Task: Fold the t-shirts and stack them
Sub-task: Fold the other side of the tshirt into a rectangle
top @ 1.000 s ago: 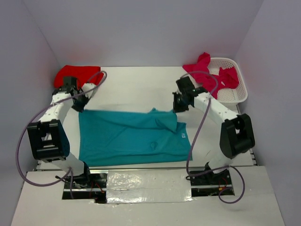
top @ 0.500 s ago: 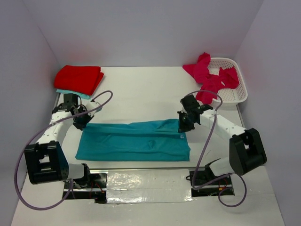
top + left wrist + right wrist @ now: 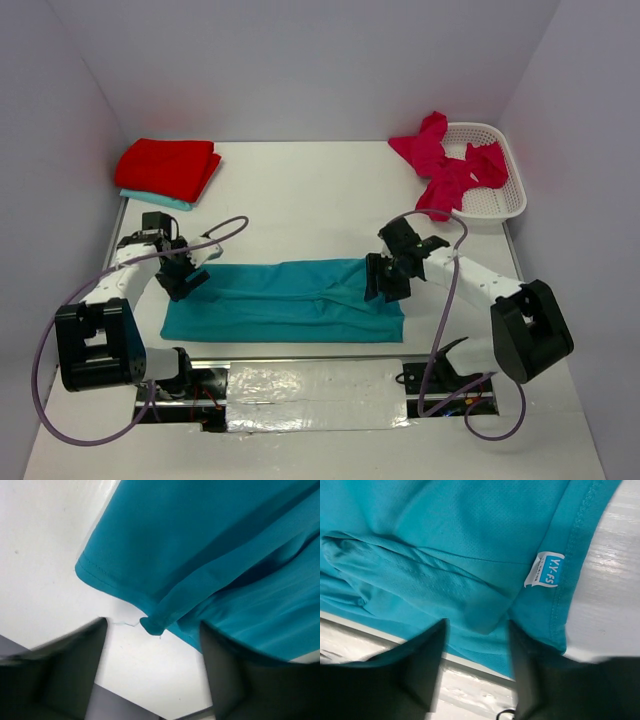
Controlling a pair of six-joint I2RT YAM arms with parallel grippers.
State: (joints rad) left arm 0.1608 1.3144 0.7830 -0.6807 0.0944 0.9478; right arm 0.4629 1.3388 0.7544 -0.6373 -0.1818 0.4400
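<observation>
Teal t-shirt [image 3: 285, 305] | far corners beneath left pincer [image 3: 190, 280], right pincer [image 3: 386, 284] | jaws spread

Plain teal t-shirt [image 3: 285, 300] lower centre; red shirt [image 3: 168, 165] upper left; magenta shirts [image 3: 445, 165] draping white mesh basket [image 3: 497, 203]; white counter [image 3: 300, 200].

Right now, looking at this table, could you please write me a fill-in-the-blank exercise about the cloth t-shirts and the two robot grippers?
1. The folded bright red cloth t-shirt lies on a folded teal cloth t-shirt in the far ____ corner of the white table.
2. The pinkish-magenta cloth t-shirts spill out of the white plastic mesh ____.
3. Over the long teal cloth t-shirt, the left gripper and the right gripper both have their jaws ____.
Missing words: left; basket; open.
</observation>
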